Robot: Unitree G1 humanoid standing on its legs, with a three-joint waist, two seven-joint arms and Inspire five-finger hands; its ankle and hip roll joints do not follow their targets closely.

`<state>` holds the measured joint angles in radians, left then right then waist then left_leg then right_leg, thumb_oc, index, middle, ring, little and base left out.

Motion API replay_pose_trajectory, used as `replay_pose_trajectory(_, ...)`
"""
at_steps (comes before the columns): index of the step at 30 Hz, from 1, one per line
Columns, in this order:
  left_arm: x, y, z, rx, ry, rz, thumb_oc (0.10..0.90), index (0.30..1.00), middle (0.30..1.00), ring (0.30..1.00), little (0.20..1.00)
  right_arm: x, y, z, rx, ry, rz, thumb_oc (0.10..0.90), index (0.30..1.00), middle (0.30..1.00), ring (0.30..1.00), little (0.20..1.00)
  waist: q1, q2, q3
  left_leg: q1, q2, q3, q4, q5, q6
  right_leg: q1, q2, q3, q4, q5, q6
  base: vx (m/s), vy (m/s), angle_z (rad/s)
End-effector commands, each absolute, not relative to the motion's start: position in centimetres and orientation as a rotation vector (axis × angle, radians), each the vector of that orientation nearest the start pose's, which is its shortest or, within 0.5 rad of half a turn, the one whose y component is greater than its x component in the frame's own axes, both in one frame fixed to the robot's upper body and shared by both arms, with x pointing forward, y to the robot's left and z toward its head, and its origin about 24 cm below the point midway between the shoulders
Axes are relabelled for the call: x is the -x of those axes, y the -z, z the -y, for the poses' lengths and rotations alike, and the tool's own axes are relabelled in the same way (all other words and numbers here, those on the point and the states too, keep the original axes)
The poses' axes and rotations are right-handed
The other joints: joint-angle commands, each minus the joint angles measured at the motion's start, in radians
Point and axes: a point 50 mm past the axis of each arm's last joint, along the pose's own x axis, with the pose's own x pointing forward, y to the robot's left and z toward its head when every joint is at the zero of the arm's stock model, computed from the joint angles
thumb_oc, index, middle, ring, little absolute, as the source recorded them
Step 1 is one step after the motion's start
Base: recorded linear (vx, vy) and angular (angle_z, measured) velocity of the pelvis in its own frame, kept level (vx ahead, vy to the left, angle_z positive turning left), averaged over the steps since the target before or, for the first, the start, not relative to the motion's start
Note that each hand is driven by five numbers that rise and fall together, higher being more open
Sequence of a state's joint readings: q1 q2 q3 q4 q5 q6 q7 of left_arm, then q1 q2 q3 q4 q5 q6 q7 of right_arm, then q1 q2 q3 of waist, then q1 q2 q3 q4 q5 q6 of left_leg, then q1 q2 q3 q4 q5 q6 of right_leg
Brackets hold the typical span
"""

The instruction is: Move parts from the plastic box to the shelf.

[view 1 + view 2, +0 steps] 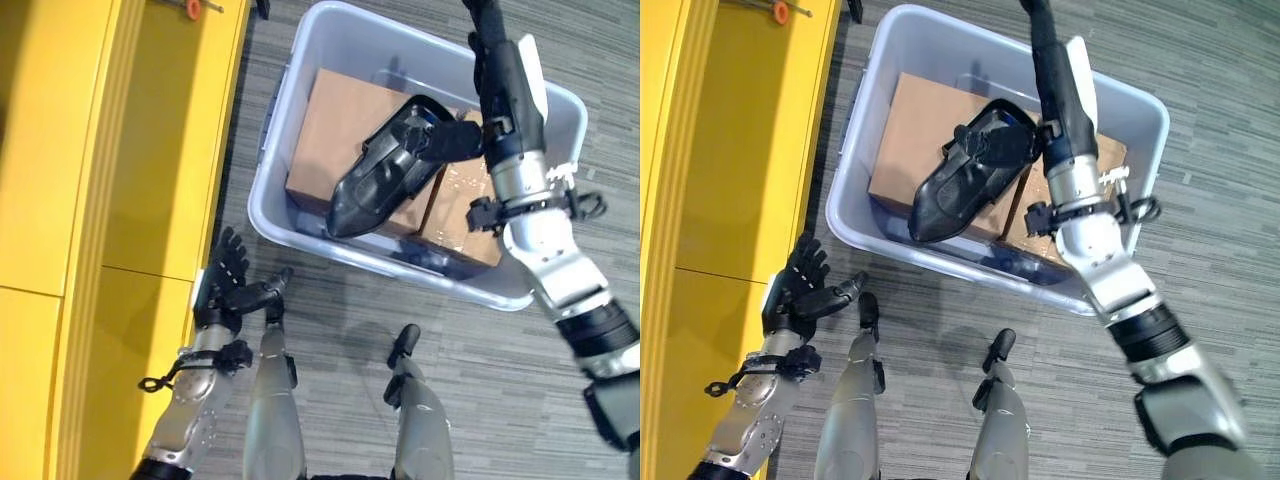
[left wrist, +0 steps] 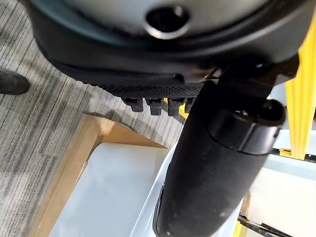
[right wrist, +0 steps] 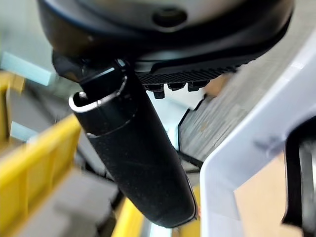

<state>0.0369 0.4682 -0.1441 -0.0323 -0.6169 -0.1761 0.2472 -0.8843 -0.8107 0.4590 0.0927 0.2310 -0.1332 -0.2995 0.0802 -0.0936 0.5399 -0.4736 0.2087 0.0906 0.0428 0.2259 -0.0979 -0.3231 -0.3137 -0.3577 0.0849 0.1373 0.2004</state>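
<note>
A: Where is the part, measured from the box?

B: The part (image 1: 385, 168) lies inside the box (image 1: 300, 60), resting on cardboard cartons (image 1: 335, 115). Its long axis runs diagonally, from the box's near-left wall up toward its far-right side.

A: Which robot hand is closer?

B: The right robot hand (image 1: 455, 135), by far. It reaches over the box's right rim and hovers above the part's upper end. Its fingers are spread open, and they do not grip it. The left robot hand (image 1: 228, 280) hangs outside the box, just off its near-left corner, fingers spread and holding nothing.

A: What are things made of?

B: The part is glossy black moulded plastic, long and tapered. The box is pale translucent plastic with rounded corners. The shelf (image 1: 110, 200), left of the box, is flat yellow panels
</note>
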Motion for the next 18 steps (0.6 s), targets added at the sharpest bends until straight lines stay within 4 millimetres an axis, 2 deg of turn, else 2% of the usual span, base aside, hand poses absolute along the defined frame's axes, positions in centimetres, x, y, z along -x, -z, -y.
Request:
replay_pose_trajectory(1,-23.3,-10.5,-22.0,0.142,-0.052,0.296,0.900,1.000,1.000,1.000,1.000,-31.4,-33.6,13.6,0.733,-0.140,1.038,0.900,1.000,1.000,1.000,1.000,0.024,-0.045,-0.020,0.119,0.077,0.063,0.015,-0.085,-0.065,0.027,-0.046,-0.011,0.058,0.002,0.021,0.00,0.000,0.00)
replay_pose_trajectory(5,-23.0,-10.6,-22.2,0.145,-0.041,0.305,0.900,1.000,1.000,1.000,1.000,-32.5,-33.9,14.2,0.945,-0.128,0.985,0.900,1.000,1.000,1.000,1.000,0.035,-0.044,-0.020,0.106,0.078,0.059,0.015,-0.083,-0.067,0.018,-0.044,-0.014,0.058,0.004,0.022,0.00,0.000,0.00)
replay_pose_trajectory(6,-23.0,-10.6,-22.2,0.146,-0.042,0.305,0.900,1.000,1.000,1.000,1.000,-32.6,-34.0,14.1,0.946,-0.130,0.986,0.900,1.000,1.000,1.000,1.000,0.033,-0.043,-0.020,0.105,0.079,0.059,0.015,-0.083,-0.067,0.018,-0.044,-0.014,0.059,0.005,0.022,0.00,0.000,0.00)
replay_pose_trajectory(7,-23.0,-10.6,-22.2,0.142,-0.031,0.307,0.900,1.000,1.000,1.000,1.000,-33.0,-34.2,14.3,1.054,-0.133,0.957,0.900,1.000,1.000,1.000,1.000,0.041,-0.043,-0.020,0.096,0.078,0.056,0.015,-0.081,-0.068,0.014,-0.043,-0.016,0.056,0.006,0.023,0.00,-0.007,0.03)
replay_pose_trajectory(8,-23.0,-10.6,-22.2,0.144,-0.033,0.308,0.900,1.000,1.000,1.000,1.000,-33.0,-34.2,14.3,1.056,-0.135,0.958,0.900,1.000,1.000,1.000,1.000,0.038,-0.042,-0.020,0.095,0.078,0.055,0.015,-0.081,-0.068,0.014,-0.043,-0.017,0.056,0.006,0.023,0.01,-0.010,0.04)
replay_pose_trajectory(14,-22.7,-10.4,-22.6,0.128,-0.023,0.300,0.900,1.000,1.000,1.000,1.000,-34.2,-34.7,15.2,1.324,-0.119,0.872,0.900,1.000,1.000,1.000,1.000,0.053,-0.032,-0.020,0.058,0.076,0.046,0.016,-0.076,-0.070,-0.010,-0.042,-0.026,0.057,0.004,0.025,0.02,-0.009,0.06)
replay_pose_trajectory(18,-22.6,-10.4,-22.7,0.129,-0.026,0.300,0.900,1.000,1.000,1.000,1.000,-34.4,-35.1,15.1,1.394,-0.117,0.860,0.900,1.000,1.000,1.000,1.000,0.055,-0.026,-0.020,0.039,0.075,0.042,0.018,-0.074,-0.069,-0.023,-0.041,-0.030,0.057,0.004,0.025,0.01,0.001,0.06)
